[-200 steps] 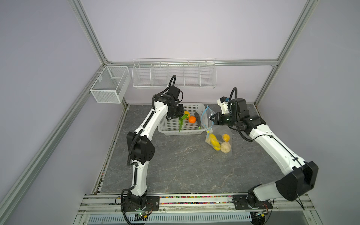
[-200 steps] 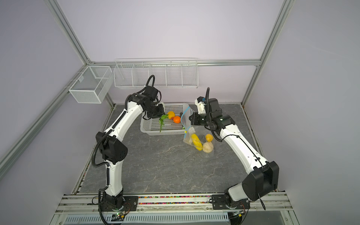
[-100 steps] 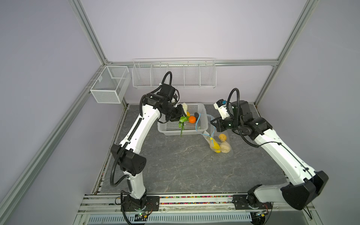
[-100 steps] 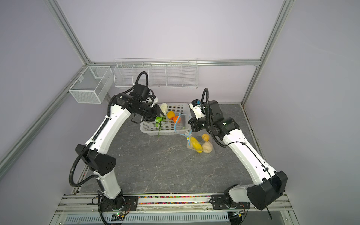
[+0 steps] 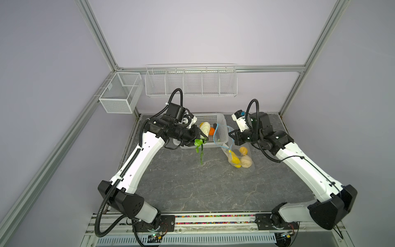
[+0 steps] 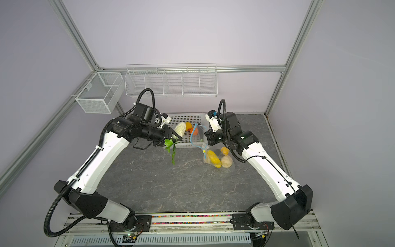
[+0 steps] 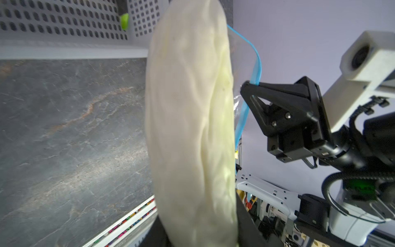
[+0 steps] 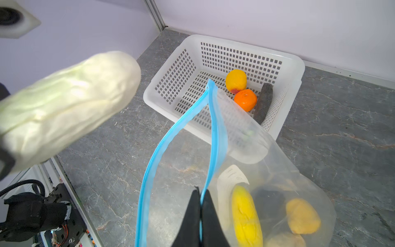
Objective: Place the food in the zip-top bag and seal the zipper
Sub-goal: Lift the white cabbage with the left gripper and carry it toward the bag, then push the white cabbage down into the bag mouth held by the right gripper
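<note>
Left pincer (image 5: 201, 136): clamped on one end of the pale cabbage (image 5: 204, 127), and I've got it up in the air, close to the bag's open mouth.
Pale cabbage: long and wrinkled, free end aimed at the blue strip, not yet inside; it fills my left wrist view.
Leafy green sprig (image 5: 199, 147): dangling just under my left pincer, stem pointing down at the table (image 5: 192, 186); I cannot tell what it hangs from.
Right pincer (image 8: 200, 193): squeezed tight on the zipper (image 8: 215, 128), pinching one lip and holding it up.
Zip-top bag (image 8: 277, 162): mouth gaping, the two blue lips spread apart and meeting at a point over the basket (image 8: 298, 70); its bottom rests on the table just beside the basket.
Slider tab (image 5: 230, 152): small and yellow, at the low end of the strip.
Inside the bag: a yellow piece (image 8: 245, 216), an orange-yellow piece (image 8: 302, 216), a beige piece (image 8: 285, 240), a dark piece (image 8: 268, 201).
In the basket: a yellow-orange fruit (image 8: 236, 81), an orange (image 8: 245, 100), a dark long piece (image 8: 264, 102).
</note>
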Controlling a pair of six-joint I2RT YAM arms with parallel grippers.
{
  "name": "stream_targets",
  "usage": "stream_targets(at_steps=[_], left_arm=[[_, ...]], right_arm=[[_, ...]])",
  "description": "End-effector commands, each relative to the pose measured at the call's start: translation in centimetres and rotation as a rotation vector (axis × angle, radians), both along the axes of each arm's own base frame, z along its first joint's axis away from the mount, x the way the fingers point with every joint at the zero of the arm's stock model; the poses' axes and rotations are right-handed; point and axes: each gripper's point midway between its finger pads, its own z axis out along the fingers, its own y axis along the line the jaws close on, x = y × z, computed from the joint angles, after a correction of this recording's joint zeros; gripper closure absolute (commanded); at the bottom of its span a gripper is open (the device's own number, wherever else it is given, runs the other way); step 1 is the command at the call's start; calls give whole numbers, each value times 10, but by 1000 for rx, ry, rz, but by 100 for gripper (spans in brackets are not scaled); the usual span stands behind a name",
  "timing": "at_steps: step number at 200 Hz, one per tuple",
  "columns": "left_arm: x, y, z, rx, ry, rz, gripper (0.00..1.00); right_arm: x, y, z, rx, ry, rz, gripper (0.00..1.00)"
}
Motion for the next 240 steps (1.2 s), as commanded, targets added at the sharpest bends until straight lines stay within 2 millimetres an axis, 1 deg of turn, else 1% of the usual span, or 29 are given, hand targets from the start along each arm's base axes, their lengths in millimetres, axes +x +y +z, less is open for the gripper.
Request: stream_targets(at_steps=[1, 29, 45, 83, 127, 157, 181, 207, 240], left_arm=[[-19, -19, 17, -123, 41, -77, 68], [-28, -30, 27, -193, 72, -115, 68], [-33, -35, 27, -215, 102, -131, 68], [-34, -38, 12, -215, 165, -138, 68], [-26, -43, -3, -198, 191, -130, 68], [-21, -46, -12, -190, 201, -129, 68], [-20, -47, -21, -177, 218, -125, 69], [-17, -44, -29, -152, 227, -117, 69], [-6, -40, -40, -129, 245, -85, 68]], right_arm=[[-4, 13, 12, 35, -91, 87, 93], [-4, 20, 12, 48, -136, 124, 93], [-5, 22, 13, 36, -170, 146, 93], [-11, 23, 21, 24, -283, 185, 93], [-22, 22, 29, 24, -386, 219, 93], [-30, 23, 29, 28, -407, 241, 93], [-32, 21, 30, 27, -412, 238, 93], [-34, 22, 32, 32, -423, 242, 93], [-40, 26, 34, 48, -446, 257, 93]])
